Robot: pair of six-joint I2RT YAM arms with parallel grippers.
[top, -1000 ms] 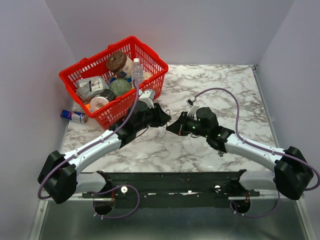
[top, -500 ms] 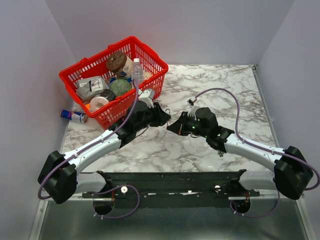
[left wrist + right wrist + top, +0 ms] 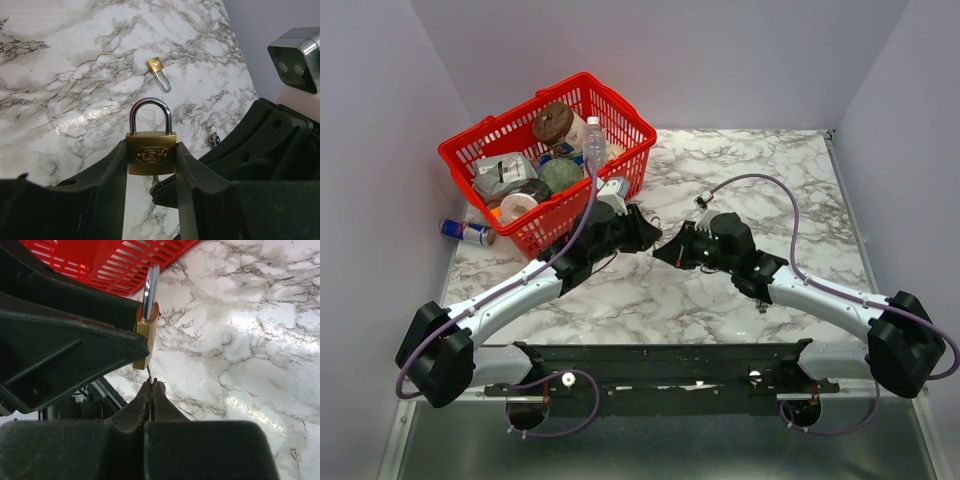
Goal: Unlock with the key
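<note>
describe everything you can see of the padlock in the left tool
The padlock has a brass-looking body with an embossed emblem and a shiny silver shackle, which looks closed. It is held above the marble table, shackle pointing up out of the left tool, which clamps its sides. A key pinched in the right tool meets its underside.

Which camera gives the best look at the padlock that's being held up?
The left wrist view: the held padlock faces it squarely, with shackle and brass front visible. The right wrist view shows it only edge-on, and in the top view only its shackle can be made out.
</note>
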